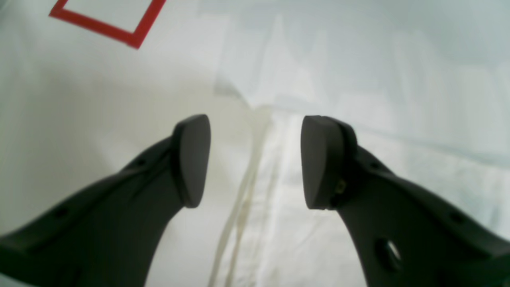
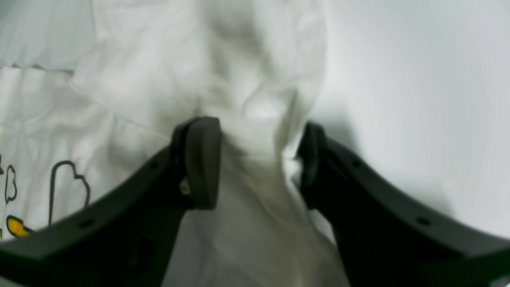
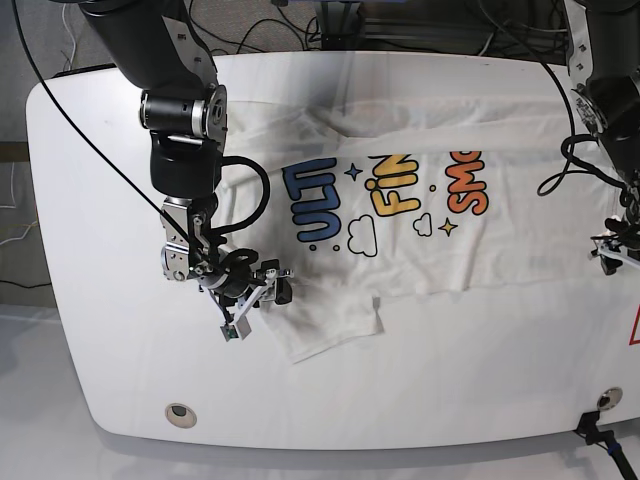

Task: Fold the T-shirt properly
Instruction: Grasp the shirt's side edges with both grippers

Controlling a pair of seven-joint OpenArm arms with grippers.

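Note:
The white T-shirt [image 3: 400,260] lies spread on the table, print up, with a sleeve [image 3: 330,320] sticking out toward the front. My right gripper [image 3: 262,290] is low at that sleeve's left edge. In the right wrist view its jaws [image 2: 259,163] stand apart with a bunched fold of white cloth [image 2: 247,99] between the pads. My left gripper [image 3: 610,250] is at the shirt's right edge. In the left wrist view it [image 1: 255,159] is open just above a stitched hem [image 1: 247,191], with nothing in it.
The white tabletop [image 3: 450,400] has rounded edges all around. A red tape mark [image 1: 135,36] lies on the table beyond the left gripper and shows at the base view's right edge [image 3: 635,330]. Cables hang behind the table. A round grommet [image 3: 178,411] sits front left.

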